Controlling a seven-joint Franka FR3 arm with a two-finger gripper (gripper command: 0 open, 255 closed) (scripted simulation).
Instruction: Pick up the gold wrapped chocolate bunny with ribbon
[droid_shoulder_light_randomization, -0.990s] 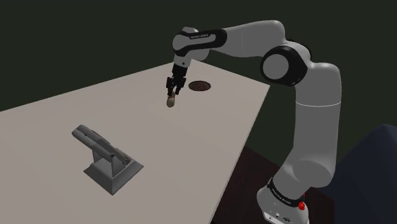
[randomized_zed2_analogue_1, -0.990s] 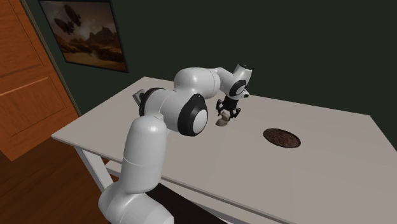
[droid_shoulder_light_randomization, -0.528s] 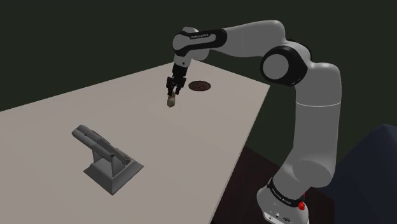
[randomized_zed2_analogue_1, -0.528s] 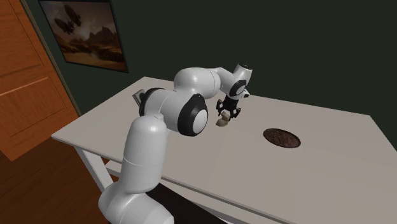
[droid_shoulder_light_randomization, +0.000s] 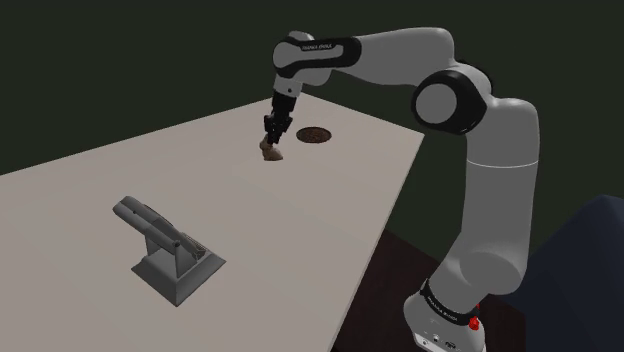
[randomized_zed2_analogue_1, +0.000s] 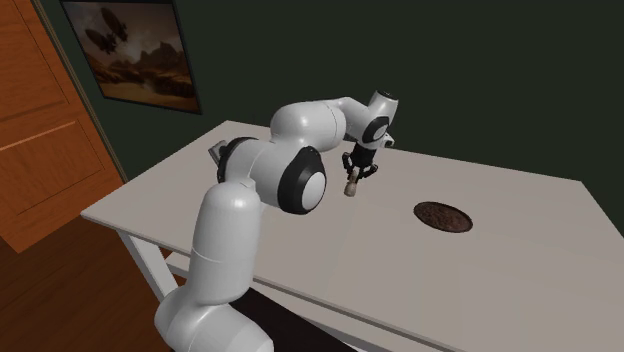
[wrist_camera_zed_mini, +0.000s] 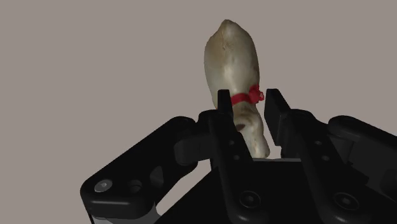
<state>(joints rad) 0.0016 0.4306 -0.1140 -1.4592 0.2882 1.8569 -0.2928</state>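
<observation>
Bunny: the pale gold bunny (wrist_camera_zed_mini: 232, 57), with a red ribbon (wrist_camera_zed_mini: 247, 97) round it, is hanging in the gripper (wrist_camera_zed_mini: 248, 100) over the far part of the table (droid_shoulder_light_randomization: 300, 230). In the shoulder view it is sitting just left of a dark round disc (droid_shoulder_light_randomization: 314, 134). I cannot tell whether its low end is touching the tabletop.

Fingers: the two black fingers (wrist_camera_zed_mini: 224, 108) are pinching the bunny at the ribbon and just behind it. The longer end is sticking out beyond the tips.

Step in hand: by my judgement, this is the lift.

Doing it well: the grip is sitting near one end, so the bunny is likely to swing or slip. Raising it straight up and slowly, with the squeeze held steady, is looking like the safest way. It is also worth staying clear of the disc.

Other things: a grey stand (droid_shoulder_light_randomization: 170, 262) is sitting well apart, nearer and to the shoulder view's left.

Writing: small light lettering (droid_shoulder_light_randomization: 316, 50) is showing on the arm's dark wrist band, too small to read. The bunny's surface is looking plain.
</observation>
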